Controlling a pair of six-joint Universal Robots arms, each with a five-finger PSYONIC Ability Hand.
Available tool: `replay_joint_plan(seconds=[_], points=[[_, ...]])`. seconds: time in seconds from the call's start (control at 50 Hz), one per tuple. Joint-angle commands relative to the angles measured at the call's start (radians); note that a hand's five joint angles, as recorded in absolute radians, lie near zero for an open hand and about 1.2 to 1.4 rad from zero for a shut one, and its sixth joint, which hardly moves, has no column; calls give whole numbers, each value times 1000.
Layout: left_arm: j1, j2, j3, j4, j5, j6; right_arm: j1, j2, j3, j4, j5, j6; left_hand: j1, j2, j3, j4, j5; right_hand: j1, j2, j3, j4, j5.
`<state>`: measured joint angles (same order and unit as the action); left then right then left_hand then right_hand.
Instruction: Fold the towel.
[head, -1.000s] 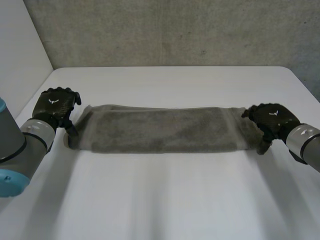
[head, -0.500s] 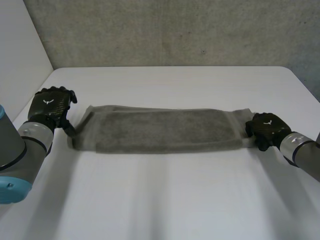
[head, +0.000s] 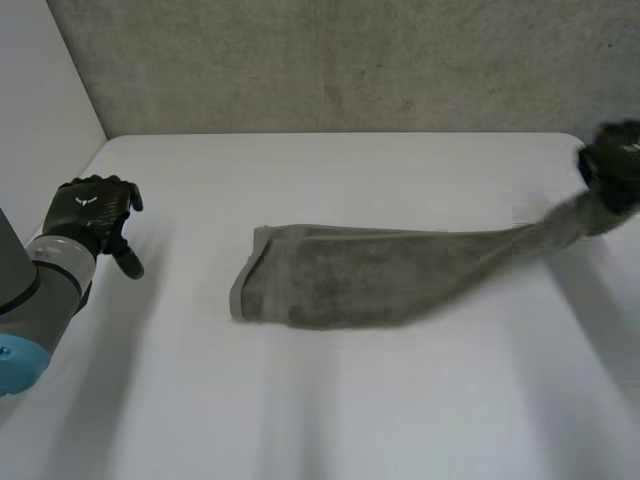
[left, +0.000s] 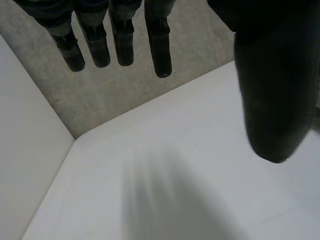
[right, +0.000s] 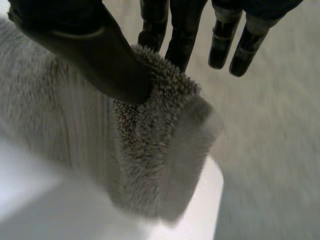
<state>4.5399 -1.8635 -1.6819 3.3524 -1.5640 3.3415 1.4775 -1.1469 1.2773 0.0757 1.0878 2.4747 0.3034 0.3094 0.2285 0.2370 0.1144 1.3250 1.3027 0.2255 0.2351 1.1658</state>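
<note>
Grey fluffy towel (head: 340, 275) held up by one end, ready for folding across.
Pinched between thumb and fingers of black right hand (head: 612, 160) at white table's (head: 330, 410) right edge; rest lying mid-table. Near left edge, straight-fingered and empty: black left hand (head: 88, 212).

Grey towel (head: 370, 272), white table (head: 320, 400), black hands.

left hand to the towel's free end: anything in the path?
Nothing visible. Only bare table lies between the open left hand and the free end of the towel. The right hand pinches the other end, lifted off the table.
</note>
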Motion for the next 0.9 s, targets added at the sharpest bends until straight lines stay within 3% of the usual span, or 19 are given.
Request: replay_joint_plan(seconds=[0.02,0.1,0.14,0.18,0.26,0.28,0.32,0.34,0.36,0.38,0.42,0.46,0.52,0.58,0.6,0.66,0.72,0.78,0.9], points=[[-7,24,-13,-10,6,10,352,44,-159,36,82,82,-37,-43,-53,-61,-24,70,93,-50,-61,54],[-21,6,12,-20,-2,17,645,184,-230,8,119,50,-25,-32,-52,-61,-14,68,91,-49,-60,52],[-19,-18,1,10,30,3,731,233,-227,-11,139,144,-4,-10,-51,-60,8,76,99,-49,-59,60],[-43,-2,-2,22,13,15,838,347,-320,-61,120,55,9,3,-52,-61,23,76,99,-50,-60,63],[-28,-19,-34,55,16,17,909,485,-359,-82,219,-11,5,-1,-53,-61,20,20,42,-50,-60,6],[-57,-4,-32,44,-3,35,939,509,-357,-86,259,-22,-38,-44,-54,-63,-22,-734,-712,-51,-61,-747],[-57,-4,-32,44,-3,35,939,509,-357,-86,259,-22,-38,-44,-54,-63,-22,-734,-712,-51,-61,-747],[-53,-27,-5,33,20,51,884,489,-357,-62,273,-2,-53,-59,-52,-60,-36,-1176,-1154,-50,-60,-1190],[-44,-50,-2,56,28,34,861,476,-327,-101,222,-8,-48,-54,-53,-60,-32,-1178,-1156,-50,-60,-1193],[-54,-17,1,44,18,63,906,434,-300,-114,280,52,-36,-42,-51,-59,-20,-1176,-1154,-49,-60,-1189],[-73,-23,42,23,19,32,857,291,-192,-150,255,121,-23,-29,-53,-61,-6,-1166,-1145,-50,-60,-1178],[-104,-1,34,32,26,17,815,231,-118,-149,328,216,-24,-29,-54,-62,-5,-1172,-1151,-52,-62,-1181],[-181,-40,116,50,19,-3,684,92,31,-178,241,257,-32,-37,-55,-64,-14,-1160,-1138,-52,-62,-1171],[-196,-25,91,62,25,-2,654,38,107,-174,274,250,-15,-21,-54,-63,1,-1163,-1141,-52,-62,-1172],[-275,-36,150,11,5,-27,563,-22,195,-156,165,303,7,1,-54,-63,24,-1154,-1132,-51,-61,-1164],[-285,-92,190,26,24,-72,479,-36,268,-194,154,306,-30,-36,-53,-62,-13,-1156,-1135,-50,-61,-1168],[-354,-140,200,32,28,-99,431,-27,390,-270,70,285,3,-3,-54,-62,19,-1150,-1128,-51,-61,-1164],[-414,-199,230,-9,17,-78,409,-10,433,-285,49,258,-18,-24,-54,-62,-4,-1137,-1115,-52,-62,-1153],[-416,-288,268,-16,71,-100,406,13,465,-356,10,309,-19,-24,-55,-64,-4,-1133,-1111,-51,-61,-1152]])
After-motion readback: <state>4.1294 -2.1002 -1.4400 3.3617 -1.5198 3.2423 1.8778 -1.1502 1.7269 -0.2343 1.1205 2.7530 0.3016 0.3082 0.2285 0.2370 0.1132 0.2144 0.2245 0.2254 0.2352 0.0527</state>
